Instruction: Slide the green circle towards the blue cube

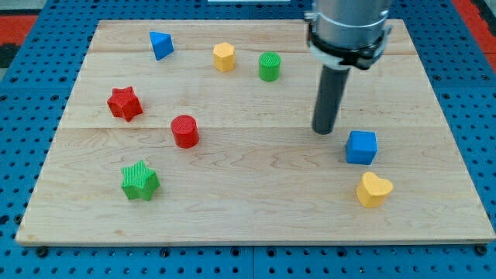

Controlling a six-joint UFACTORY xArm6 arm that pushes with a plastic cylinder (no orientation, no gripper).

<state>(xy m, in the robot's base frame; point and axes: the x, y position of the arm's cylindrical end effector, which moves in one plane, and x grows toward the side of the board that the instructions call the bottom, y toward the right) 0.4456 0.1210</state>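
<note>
The green circle is a small green cylinder near the view's top, just right of the middle. The blue cube sits at the view's right, below the middle of the board. My tip rests on the board just left of and slightly above the blue cube, with a small gap between them. The tip is well below and to the right of the green circle.
A yellow hexagon stands just left of the green circle. A blue triangle is at top left. A red star, red cylinder and green star are at left. A yellow heart lies below the blue cube.
</note>
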